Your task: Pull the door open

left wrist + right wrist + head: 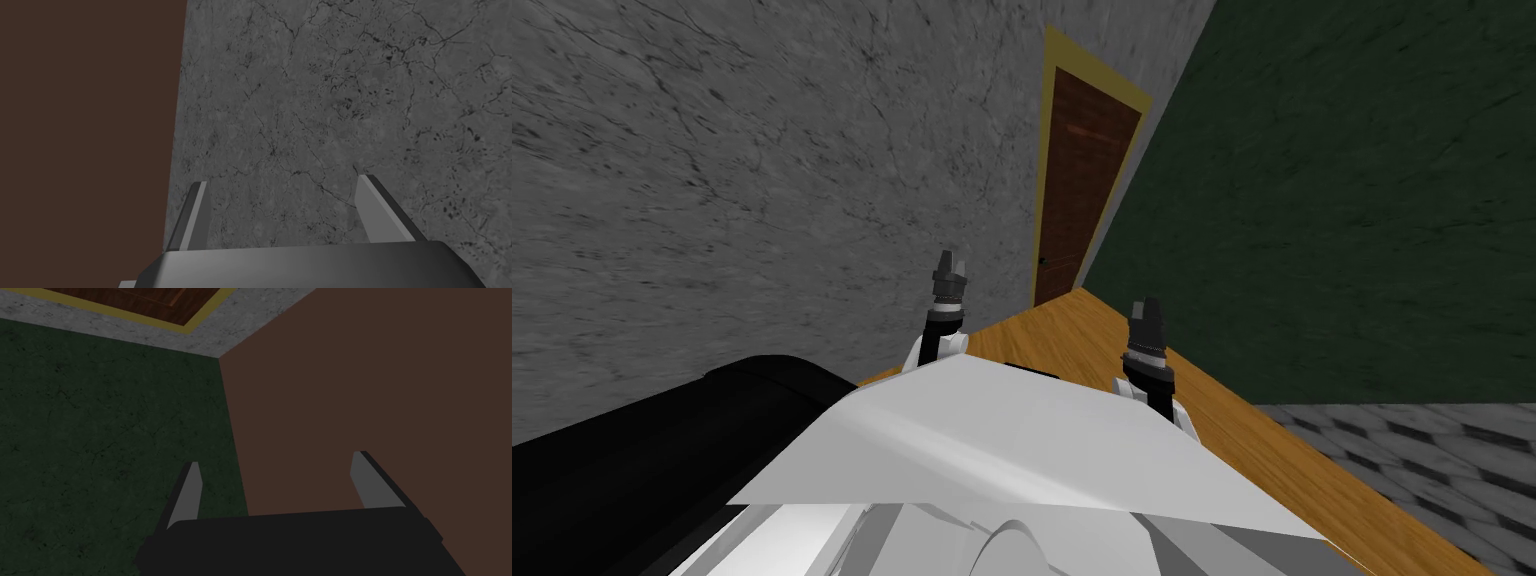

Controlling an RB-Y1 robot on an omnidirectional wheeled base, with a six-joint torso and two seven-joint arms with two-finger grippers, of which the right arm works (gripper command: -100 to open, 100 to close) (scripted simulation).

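A dark brown door (1077,190) in a yellow frame (1051,60) stands shut at the far end of the grey wall, with a small dark handle (1043,261) low on its left edge. Both arms are raised in front of me, well short of the door. My left gripper (950,258) is open and faces the grey wall, fingers (200,210) apart around nothing. My right gripper (1146,305) is also open and empty (276,459). Its wrist view catches a strip of the door (150,303) and frame (125,319) beyond the green wall.
A grey veined wall (762,180) runs along my left, and a dark green wall (1332,220) along my right meets it beside the door. A wooden floor strip (1072,330) leads to the door. A black bulky part of my own body sits close on my left. Grey tiles (1412,440) lie to the right.
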